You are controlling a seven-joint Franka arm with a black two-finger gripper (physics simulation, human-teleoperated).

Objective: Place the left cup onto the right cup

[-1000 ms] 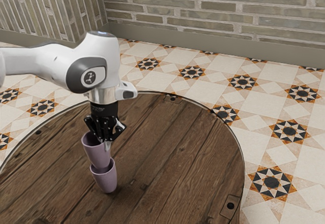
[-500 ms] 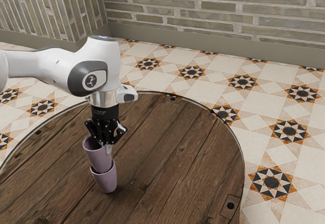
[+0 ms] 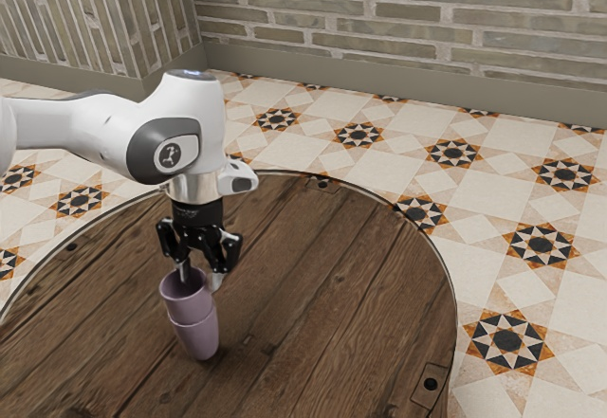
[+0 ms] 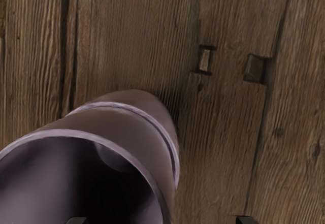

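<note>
Just under our claw, upper cup sits nested in lower cup; claw spread. We judge release step; next, straight lift.

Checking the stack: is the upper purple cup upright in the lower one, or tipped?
Upright: the upper cup sits straight inside the lower cup, their rims about parallel.

The white arm is reaching in from the exterior view's left, wrist pointing straight down, black gripper hanging with fingers spread.
</note>
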